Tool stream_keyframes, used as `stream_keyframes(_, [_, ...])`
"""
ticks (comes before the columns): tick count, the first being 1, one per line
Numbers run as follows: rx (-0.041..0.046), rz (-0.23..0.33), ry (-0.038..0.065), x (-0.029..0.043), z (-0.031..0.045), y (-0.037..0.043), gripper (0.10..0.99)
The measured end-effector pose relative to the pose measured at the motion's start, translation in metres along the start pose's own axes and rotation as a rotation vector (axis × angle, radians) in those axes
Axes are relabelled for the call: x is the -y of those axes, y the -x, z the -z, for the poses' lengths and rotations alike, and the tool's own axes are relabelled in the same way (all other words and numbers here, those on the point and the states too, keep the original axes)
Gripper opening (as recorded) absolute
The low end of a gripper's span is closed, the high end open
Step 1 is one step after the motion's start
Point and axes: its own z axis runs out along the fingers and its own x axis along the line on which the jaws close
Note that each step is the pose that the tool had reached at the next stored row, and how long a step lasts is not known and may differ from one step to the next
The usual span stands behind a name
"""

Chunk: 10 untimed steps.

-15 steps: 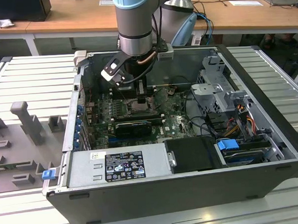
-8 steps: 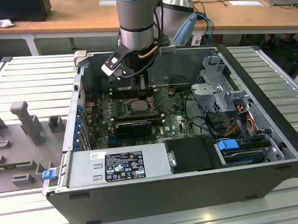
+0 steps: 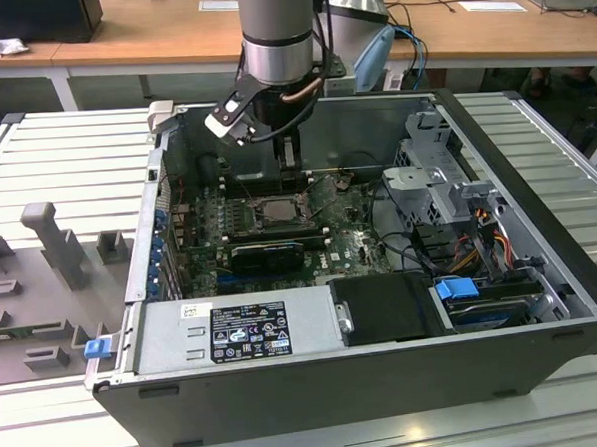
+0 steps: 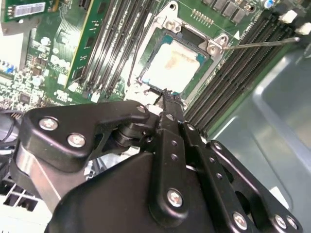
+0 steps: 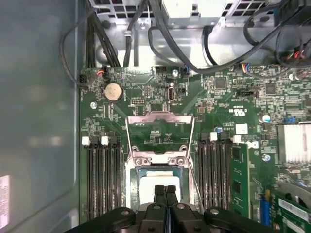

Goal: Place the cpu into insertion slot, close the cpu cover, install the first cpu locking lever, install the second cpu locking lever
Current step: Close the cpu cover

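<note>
Coin battery [image 5: 112, 91] and memory slots [image 5: 103, 179] sit on green motherboard [image 5: 218, 111].

Cpu [image 4: 172, 68] pale beige-silver, faint tan blotch; board [image 5: 146, 97] green; gripper [image 4: 164, 96] black, silver screws; cover [image 5: 160, 117] grey metal; memory slots [image 5: 104, 179] black, white-tipped; heatsink [image 5: 295, 143] silver, ribbed; case [image 3: 387, 389] black.

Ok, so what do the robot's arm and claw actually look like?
The arm is a silver-grey metal cylinder with a darker band, and a pale blue joint cap shows behind it. A small white block sits at the wrist. The claw is matte black, built of linked bars studded with silver screws.
</note>
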Motion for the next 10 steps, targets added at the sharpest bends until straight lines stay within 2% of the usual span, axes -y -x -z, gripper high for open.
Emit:
stream_keyframes(7, [-0.0001, 0.0, 0.0, -0.0046, 0.0054, -0.0002, 0.106])
stream_keyframes(10, [-0.0001, 0.0, 0.0, -0.0052, 0.0135, -0.0004, 0.106])
